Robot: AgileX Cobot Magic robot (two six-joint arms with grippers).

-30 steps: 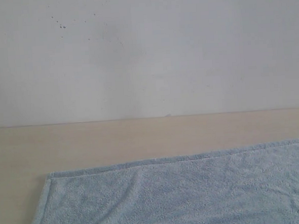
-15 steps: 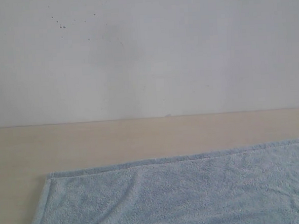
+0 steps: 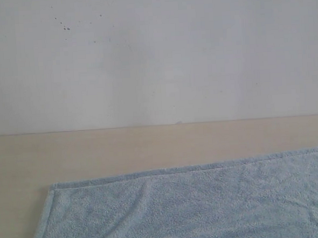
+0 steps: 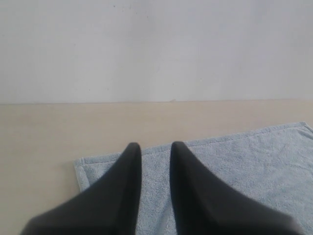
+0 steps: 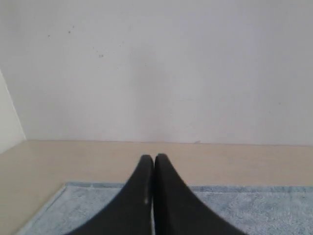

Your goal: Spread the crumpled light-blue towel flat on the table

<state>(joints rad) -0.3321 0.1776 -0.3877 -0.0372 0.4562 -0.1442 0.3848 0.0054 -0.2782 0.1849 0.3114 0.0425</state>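
Note:
The light-blue towel (image 3: 196, 205) lies flat on the beige table (image 3: 123, 148), its hemmed far edge and one corner showing in the exterior view. No gripper shows there. In the left wrist view my left gripper (image 4: 156, 147) hovers above the towel (image 4: 254, 161) near its corner, black fingers parted by a narrow gap with nothing between them. In the right wrist view my right gripper (image 5: 154, 158) is shut and empty, fingers pressed together, over the towel (image 5: 254, 210) near its far hem.
A white wall (image 3: 155, 54) rises at the back edge of the table. Bare tabletop runs between the towel's far hem and the wall, and to the left of the towel's corner.

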